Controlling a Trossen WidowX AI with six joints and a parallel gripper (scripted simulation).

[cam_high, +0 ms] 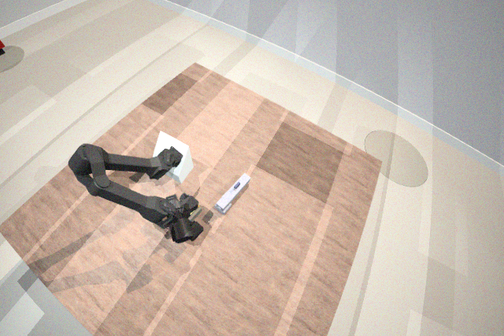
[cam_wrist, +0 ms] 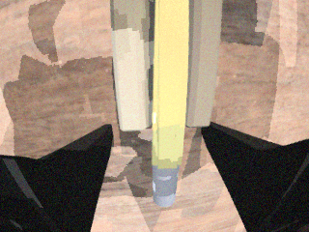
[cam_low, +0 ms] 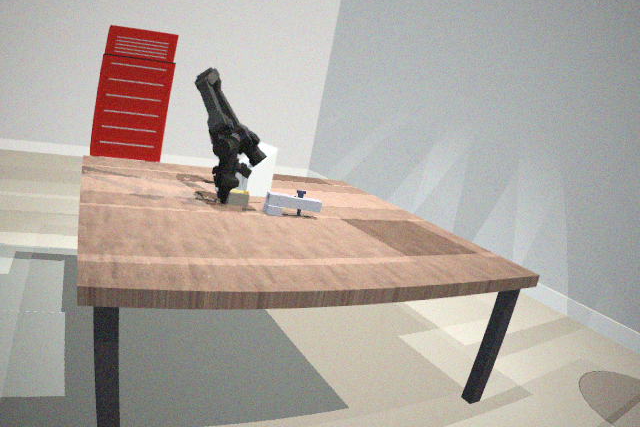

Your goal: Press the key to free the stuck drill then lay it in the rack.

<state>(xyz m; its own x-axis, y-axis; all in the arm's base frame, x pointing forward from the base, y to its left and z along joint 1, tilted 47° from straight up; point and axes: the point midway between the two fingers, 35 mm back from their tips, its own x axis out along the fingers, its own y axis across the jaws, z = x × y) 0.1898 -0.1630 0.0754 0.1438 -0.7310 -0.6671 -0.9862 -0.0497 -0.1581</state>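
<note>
The drill [cam_wrist: 170, 87] [cam_low: 239, 191], a yellow bar with a blue-grey tip, lies between the two rails of the beige-olive rack [cam_wrist: 131, 82] [cam_low: 237, 200]. Its tip sticks out past the rail ends in the wrist view. My gripper [cam_wrist: 157, 128] [cam_low: 224, 199] is open, with one finger on each side of the drill's tip end and a gap to both sides, low over the table. The key [cam_high: 236, 185] [cam_low: 300, 192], dark blue with a T-shaped top, stands through the pale blue-white bar [cam_high: 230, 197] [cam_low: 283, 200], which is close by the rack. In the top view my arm mostly hides the rack.
A white block [cam_high: 185, 161] [cam_low: 267, 174] with a sloping face stands near my arm's base. All of this stands on the wooden table [cam_high: 260, 251] [cam_low: 206, 236]. A red cabinet [cam_low: 133, 107] is behind the table.
</note>
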